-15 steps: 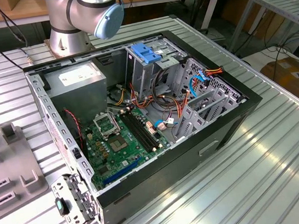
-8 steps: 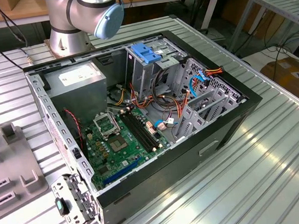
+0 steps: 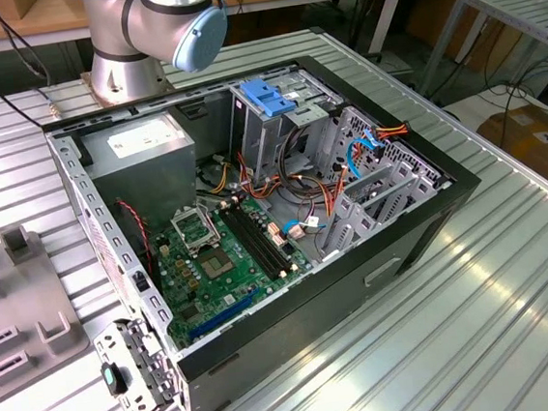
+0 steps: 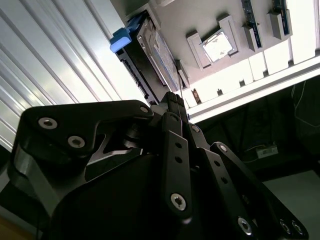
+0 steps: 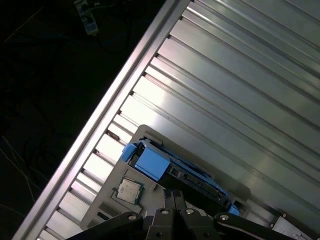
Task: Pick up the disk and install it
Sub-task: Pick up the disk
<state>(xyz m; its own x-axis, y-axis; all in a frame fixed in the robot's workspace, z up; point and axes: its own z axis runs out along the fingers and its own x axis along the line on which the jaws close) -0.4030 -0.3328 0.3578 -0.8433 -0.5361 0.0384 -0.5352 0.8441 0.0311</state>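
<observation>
The disk (image 5: 175, 170) stands on one long edge in a slot of the grey fixture (image 5: 106, 194). A blue rail runs along its upper edge. Its long axis lies level and follows the grooves of the ribbed aluminium bench (image 5: 240, 80). In the second wrist view its labelled face turns toward the fixture's middle, where a square processor chip (image 5: 129, 190) sits in its own pocket. The black claw (image 5: 173, 198) hangs just above the fixture at one end of the disk. Its fingertips are pressed together and hold nothing.

In the exterior view the fixture lies on the bench just beside an open computer case (image 3: 285, 214). The case lies on its side with the green board, cables and a blue-latched drive cage facing up, and the arm's base (image 3: 130, 69) stands beyond it. Past the bench edge nearest the fixture the floor is dark, with cables and a power strip (image 5: 88, 21). Wooden tables and a cardboard box (image 3: 530, 142) fill the room behind.
</observation>
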